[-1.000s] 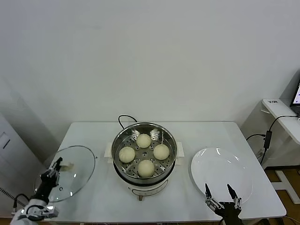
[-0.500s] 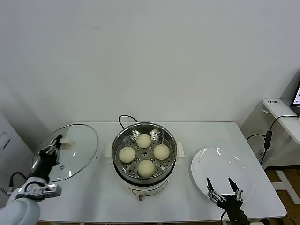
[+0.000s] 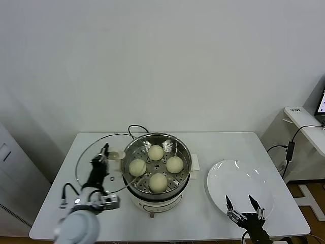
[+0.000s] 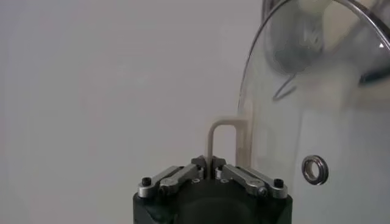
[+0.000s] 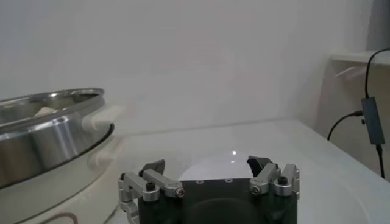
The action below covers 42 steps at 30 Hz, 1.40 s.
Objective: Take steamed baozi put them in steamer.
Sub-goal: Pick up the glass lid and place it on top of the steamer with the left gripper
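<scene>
Head view: four round cream-white steamed baozi (image 3: 158, 181) sit inside the shiny stainless-steel steamer (image 3: 157, 173). Left gripper (image 3: 102, 159), fingers clamped on the round glass lid's (image 3: 91, 165) handle, holds it beside the steamer. Right gripper (image 3: 244, 207) hangs, fingers apart, over the flat white plate (image 3: 238, 185).

You see steamer (image 3: 157, 158): polished stainless steel, mirror-bright wall, perforated metal floor, glossy white plastic base. Baozi (image 3: 158, 181): smooth, matt cream dough skin. Lid (image 3: 94, 161) on your left: clear glass, shiny metal rim, pale plastic handle. Plate (image 3: 238, 189) on your right: glossy white glaze. Table (image 3: 223, 147): smooth matt white.
</scene>
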Available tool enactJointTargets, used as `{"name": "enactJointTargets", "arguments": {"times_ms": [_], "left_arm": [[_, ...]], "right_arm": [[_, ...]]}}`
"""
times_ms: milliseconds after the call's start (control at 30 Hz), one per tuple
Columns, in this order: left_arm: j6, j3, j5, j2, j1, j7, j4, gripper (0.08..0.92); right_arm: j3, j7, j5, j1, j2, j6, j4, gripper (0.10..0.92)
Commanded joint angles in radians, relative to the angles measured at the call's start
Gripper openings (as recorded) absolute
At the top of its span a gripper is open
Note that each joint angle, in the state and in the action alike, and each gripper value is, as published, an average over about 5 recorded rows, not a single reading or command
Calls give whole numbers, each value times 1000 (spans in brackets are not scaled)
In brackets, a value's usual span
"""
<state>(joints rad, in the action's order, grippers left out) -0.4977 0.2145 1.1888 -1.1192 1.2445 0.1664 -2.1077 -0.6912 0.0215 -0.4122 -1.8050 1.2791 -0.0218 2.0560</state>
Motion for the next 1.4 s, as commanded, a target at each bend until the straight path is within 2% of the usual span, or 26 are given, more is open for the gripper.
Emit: {"name": "enactJointTargets", "arguments": {"times_ms": [33,633,1400], "left_arm": [[-250,-336,209,-115,-231,84,59,115],[-283,-442,343,-227,-257,136,143,115],[-277,-431,338,-224,-269,133,228,115]], "right_arm": [[-3,5,9,-2,3,6,-4,823],[5,11,39,-15,14,-4,-6,823],[18,19,59,-25,31,-19,-4,823]]}}
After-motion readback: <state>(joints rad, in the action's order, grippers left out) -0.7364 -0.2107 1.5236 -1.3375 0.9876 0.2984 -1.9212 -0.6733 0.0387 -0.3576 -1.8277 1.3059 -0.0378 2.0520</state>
